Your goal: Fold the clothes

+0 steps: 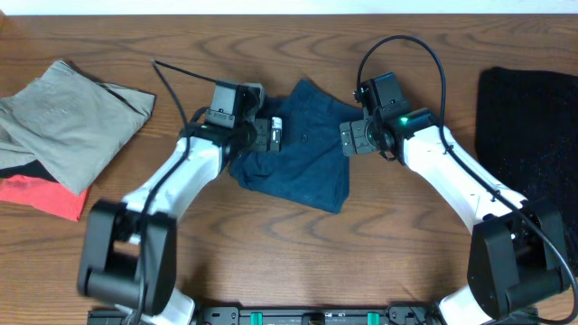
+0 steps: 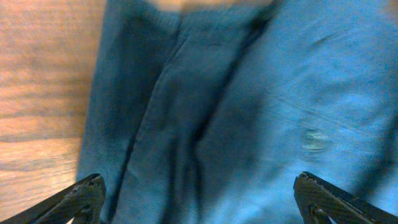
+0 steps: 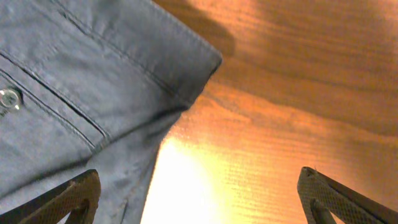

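Note:
A folded, wrinkled navy-blue garment [image 1: 302,153] lies at the table's middle. My left gripper [image 1: 271,134] is open above its left edge; the left wrist view shows the blue cloth [image 2: 249,112] filling the space between the spread fingers [image 2: 199,202]. My right gripper [image 1: 352,138] is open at the garment's right edge; the right wrist view shows the garment's corner [image 3: 93,81] with a small button [image 3: 9,98], and bare wood between the fingers [image 3: 199,199]. A khaki-grey piece [image 1: 68,122] lies on a coral-red piece [image 1: 45,197] at the left.
A black mat or cloth [image 1: 533,135] covers the table's right edge. The wooden table [image 1: 271,262] shows between the garment and the front edge. A black cable [image 1: 176,86] runs from the left arm.

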Controlling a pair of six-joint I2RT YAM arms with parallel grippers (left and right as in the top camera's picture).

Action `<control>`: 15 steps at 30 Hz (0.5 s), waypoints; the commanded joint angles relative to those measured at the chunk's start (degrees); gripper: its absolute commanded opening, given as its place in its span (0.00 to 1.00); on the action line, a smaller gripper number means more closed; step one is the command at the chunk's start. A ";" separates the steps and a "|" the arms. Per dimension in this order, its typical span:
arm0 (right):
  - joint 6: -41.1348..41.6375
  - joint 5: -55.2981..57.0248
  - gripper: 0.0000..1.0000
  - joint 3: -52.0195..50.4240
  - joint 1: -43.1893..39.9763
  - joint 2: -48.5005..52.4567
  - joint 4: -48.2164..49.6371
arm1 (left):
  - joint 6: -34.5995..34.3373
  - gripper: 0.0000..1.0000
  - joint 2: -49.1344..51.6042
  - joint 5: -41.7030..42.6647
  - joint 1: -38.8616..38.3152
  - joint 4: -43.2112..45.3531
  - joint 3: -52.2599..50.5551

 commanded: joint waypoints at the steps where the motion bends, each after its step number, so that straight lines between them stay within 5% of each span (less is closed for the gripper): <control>1: 1.86 0.57 0.99 0.94 0.15 -0.74 -1.33 | 1.92 0.98 4.68 -1.11 2.01 0.79 0.09; 6: 1.86 0.59 0.99 0.94 0.15 -0.72 -2.47 | -1.46 0.98 10.23 -0.96 4.59 1.77 0.09; 10: 1.88 0.57 0.99 0.94 0.15 -0.74 -2.58 | -2.56 0.99 13.07 7.67 4.24 0.24 0.09; 15: 1.86 0.57 0.99 0.94 0.15 -0.72 -2.71 | -2.38 0.65 14.05 15.41 1.55 -0.83 0.09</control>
